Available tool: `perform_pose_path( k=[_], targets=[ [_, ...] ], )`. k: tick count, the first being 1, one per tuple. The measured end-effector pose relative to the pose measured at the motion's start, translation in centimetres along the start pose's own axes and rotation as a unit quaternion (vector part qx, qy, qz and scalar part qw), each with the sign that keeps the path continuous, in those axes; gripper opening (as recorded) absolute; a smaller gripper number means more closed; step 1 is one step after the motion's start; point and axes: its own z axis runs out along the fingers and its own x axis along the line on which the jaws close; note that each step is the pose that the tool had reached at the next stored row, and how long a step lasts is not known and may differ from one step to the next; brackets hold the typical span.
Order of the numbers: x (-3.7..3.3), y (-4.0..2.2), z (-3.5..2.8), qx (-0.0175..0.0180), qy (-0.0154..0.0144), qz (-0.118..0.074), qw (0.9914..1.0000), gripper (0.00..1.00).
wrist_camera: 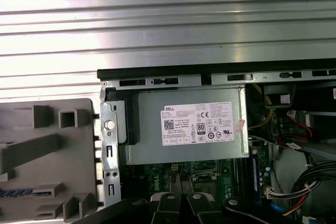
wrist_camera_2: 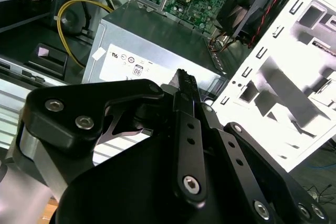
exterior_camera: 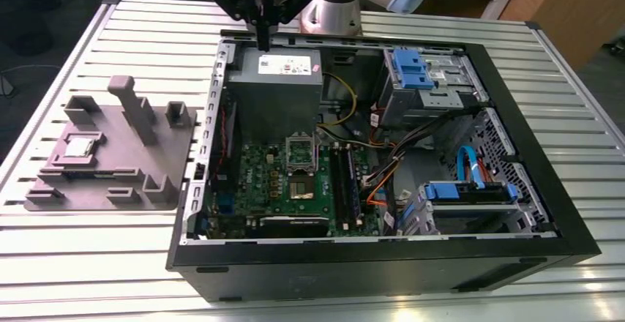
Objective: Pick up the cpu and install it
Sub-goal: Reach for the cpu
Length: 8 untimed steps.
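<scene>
One slatted metal table (exterior_camera: 98,263) carries the open PC case (exterior_camera: 391,263). The exterior view catches the cpu (exterior_camera: 78,146) on the grey plate (exterior_camera: 117,172) alongside, well apart from the gripper (exterior_camera: 263,44). Its claw is pinched together, empty, above the power supply (wrist_camera: 184,150) in the first wrist view.

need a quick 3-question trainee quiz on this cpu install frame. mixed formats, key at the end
1. True or false: the cpu lies on the plate, outside the case.
2. The hand is nearest to: A) the power supply B) the cpu C) the blue drive cage.
3. Fill in: in the exterior view, the plate sits on the case's ___ side.

Key: 1 true; 2 A; 3 left.
</scene>
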Motion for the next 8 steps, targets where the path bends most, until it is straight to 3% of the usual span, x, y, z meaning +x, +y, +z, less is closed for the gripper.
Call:
perform_pose_path(
  k=[8],
  targets=[
    [0.23,-0.02,-0.01,0.0,0.0,0.0,1.0,0.1]
  ],
)
